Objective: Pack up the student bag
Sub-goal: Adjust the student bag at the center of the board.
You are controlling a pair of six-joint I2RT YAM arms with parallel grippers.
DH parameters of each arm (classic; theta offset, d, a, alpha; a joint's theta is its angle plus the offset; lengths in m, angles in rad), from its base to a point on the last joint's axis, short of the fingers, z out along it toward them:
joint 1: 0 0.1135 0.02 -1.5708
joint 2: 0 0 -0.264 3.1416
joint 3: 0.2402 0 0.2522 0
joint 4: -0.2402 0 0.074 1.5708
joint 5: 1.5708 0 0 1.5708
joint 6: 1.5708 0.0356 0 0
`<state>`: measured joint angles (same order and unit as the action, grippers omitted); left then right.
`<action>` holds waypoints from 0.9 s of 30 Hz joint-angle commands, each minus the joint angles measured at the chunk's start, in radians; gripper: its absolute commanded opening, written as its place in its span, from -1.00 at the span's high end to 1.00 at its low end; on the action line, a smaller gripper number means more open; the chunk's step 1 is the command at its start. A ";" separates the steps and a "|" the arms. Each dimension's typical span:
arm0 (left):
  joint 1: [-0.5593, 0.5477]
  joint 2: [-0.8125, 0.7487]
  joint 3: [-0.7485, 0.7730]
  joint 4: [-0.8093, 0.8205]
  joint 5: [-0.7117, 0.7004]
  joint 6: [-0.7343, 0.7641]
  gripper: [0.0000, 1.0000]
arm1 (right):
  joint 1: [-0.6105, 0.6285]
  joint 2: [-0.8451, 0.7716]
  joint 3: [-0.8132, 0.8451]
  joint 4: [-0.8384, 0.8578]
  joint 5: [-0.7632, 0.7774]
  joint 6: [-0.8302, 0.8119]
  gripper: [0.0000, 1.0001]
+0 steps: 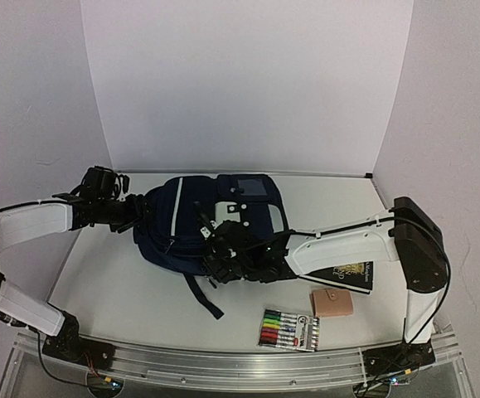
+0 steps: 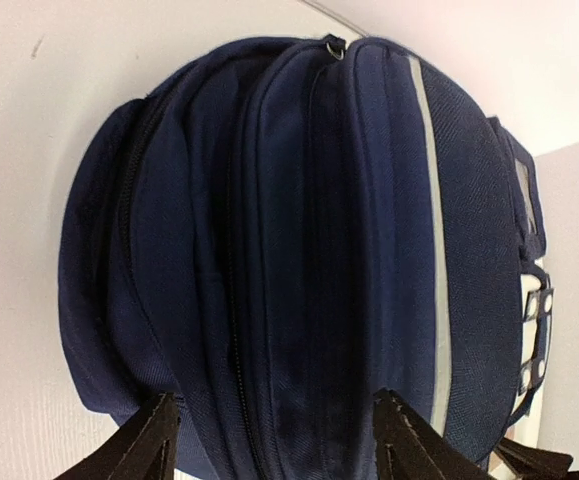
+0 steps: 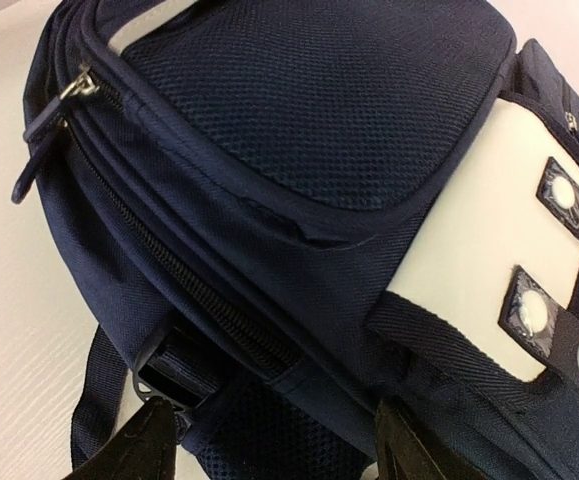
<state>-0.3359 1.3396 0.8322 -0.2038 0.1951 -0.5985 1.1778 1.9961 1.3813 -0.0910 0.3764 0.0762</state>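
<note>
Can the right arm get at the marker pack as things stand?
Probably yes. The marker pack lies uncovered on the table by the right arm's base, tan wallet beside it. The right claw, open at the student bag, would need to pull back.

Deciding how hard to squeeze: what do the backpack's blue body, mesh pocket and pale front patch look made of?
Student bag body: matte navy woven fabric, likely nylon or polyester; fine weave shows. Mesh pocket: open-knit synthetic, dotted texture. Pale patch: smooth, faintly glossy, perhaps vinyl or coated fabric; no weave visible.
</note>
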 commanded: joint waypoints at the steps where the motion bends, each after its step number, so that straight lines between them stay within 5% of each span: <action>1: -0.076 -0.122 0.012 -0.185 -0.153 0.046 -0.43 | 0.001 -0.007 0.042 0.016 0.066 0.095 -0.35; 5: -0.217 -0.223 -0.041 -0.289 -0.233 -0.072 -0.60 | 0.000 -0.007 0.048 0.011 0.112 0.127 -0.45; 11: -0.362 -0.256 -0.129 -0.236 -0.213 -0.272 -0.62 | 0.001 0.014 0.080 0.004 0.121 0.137 -0.51; 27: -0.420 -0.067 -0.082 -0.176 -0.274 -0.344 -0.13 | 0.001 0.010 0.074 0.000 0.104 0.162 -0.51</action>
<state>-0.7540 1.2709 0.7048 -0.4000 -0.0241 -0.9146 1.1797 2.0001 1.4361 -0.0998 0.4564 0.2228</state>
